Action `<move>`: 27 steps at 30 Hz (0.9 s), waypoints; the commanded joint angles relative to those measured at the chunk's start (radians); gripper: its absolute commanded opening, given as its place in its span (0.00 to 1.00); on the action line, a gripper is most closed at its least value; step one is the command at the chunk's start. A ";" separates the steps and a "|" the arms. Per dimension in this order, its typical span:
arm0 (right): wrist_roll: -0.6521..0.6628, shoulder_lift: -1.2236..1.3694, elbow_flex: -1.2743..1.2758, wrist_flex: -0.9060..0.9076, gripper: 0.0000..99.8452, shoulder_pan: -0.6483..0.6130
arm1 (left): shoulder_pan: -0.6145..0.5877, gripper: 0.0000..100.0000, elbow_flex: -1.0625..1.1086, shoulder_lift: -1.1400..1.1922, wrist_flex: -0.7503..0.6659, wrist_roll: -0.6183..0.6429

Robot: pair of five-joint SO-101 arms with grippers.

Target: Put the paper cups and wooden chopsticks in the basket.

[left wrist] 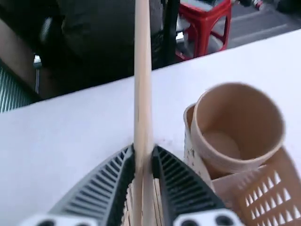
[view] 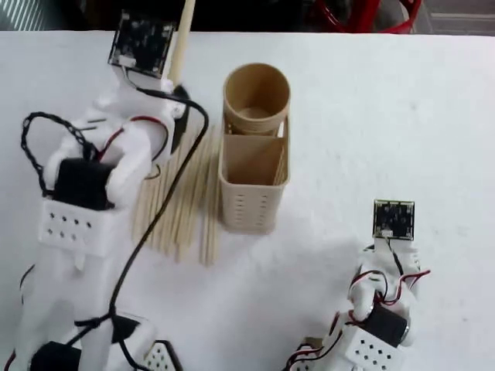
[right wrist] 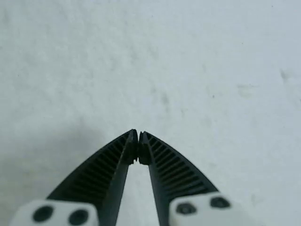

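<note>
Right gripper (right wrist: pixel 138 139): nearest, low over the bare table (view: pixel 402 108), jaws pressed together on nothing.
Loose chopsticks (view: pixel 182 209): fanned heap just beside the basket (view: pixel 247 209).
Paper cup (view: pixel 257 97): seated in the basket's far compartment.
Left gripper (left wrist: pixel 142 153): jaws pinching one chopstick (left wrist: pixel 142 70), which projects well beyond the fingertips.
Risk: the long overhang may pivot in the narrow pinch, striking the cup or missing the basket.
Pose: left arm stretched over the heap, wrist levelled outward.

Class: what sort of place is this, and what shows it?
Likely a robot test bench in a workshop: a white table, the left gripper shut on a chopstick, a red stool behind.
</note>
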 commanded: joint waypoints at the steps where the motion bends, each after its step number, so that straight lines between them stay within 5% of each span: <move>1: 0.002 -0.002 0.009 0.004 0.02 0.007 | 0.041 0.02 -0.135 -0.036 -0.005 -0.002; 14: 0.002 -0.002 0.009 0.004 0.02 0.007 | 0.275 0.02 0.077 -0.039 -0.457 0.012; 18: 0.002 -0.004 0.009 0.004 0.02 0.007 | 0.295 0.02 0.138 -0.038 -0.477 0.121; 27: 0.002 -0.004 0.009 0.004 0.02 0.007 | 0.305 0.02 0.204 -0.038 -0.505 0.129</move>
